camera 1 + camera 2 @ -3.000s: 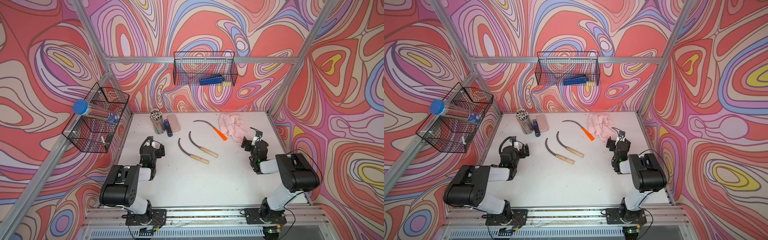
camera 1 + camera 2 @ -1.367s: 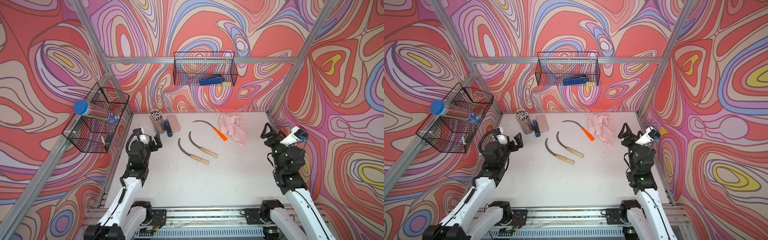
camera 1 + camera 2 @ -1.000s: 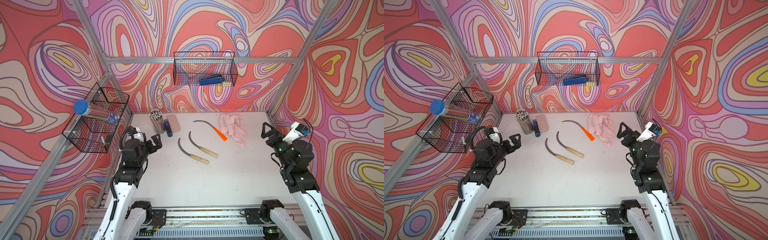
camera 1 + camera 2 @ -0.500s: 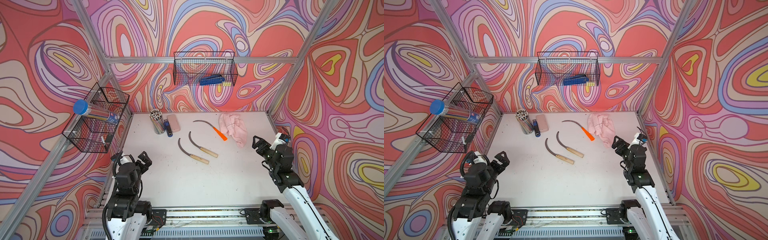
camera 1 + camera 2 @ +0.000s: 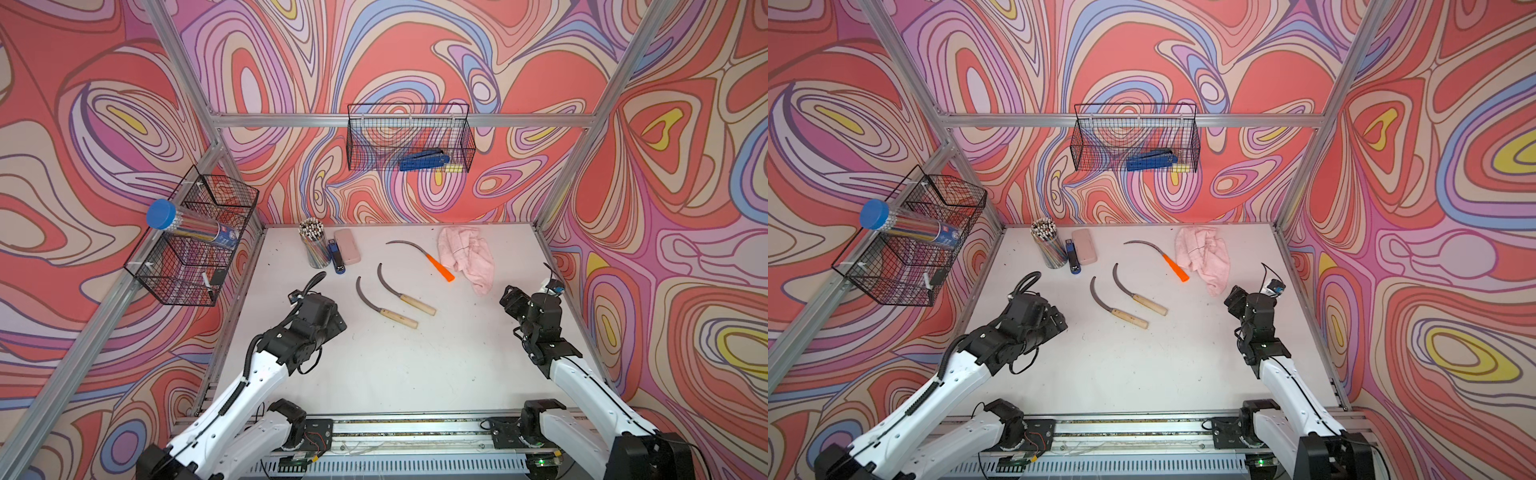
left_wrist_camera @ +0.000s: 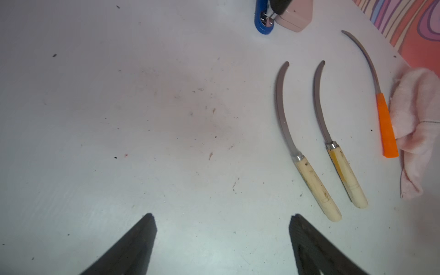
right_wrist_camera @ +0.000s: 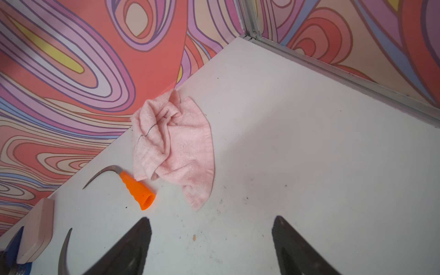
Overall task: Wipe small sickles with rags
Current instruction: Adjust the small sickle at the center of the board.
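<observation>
Fingers (image 6: 133, 247) spread wide on the left gripper (image 6: 222, 215), nothing between them, hovering over bare table (image 6: 119, 119) just beside the two wooden-handled sickles (image 6: 309, 178), which lie side by side. On the right gripper (image 7: 211, 218) the fingers (image 7: 128, 247) are spread too, empty, near the pink rag (image 7: 176, 147). The rag sits crumpled by the back wall (image 7: 71, 71), touching the orange-handled sickle (image 7: 135, 188). All three blades lie flat, untouched.

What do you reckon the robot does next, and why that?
Probably the left gripper eases down onto a wooden-handled sickle and closes: its jaws stand open and empty just short of it, and wiping the sickles needs one in hand first.
</observation>
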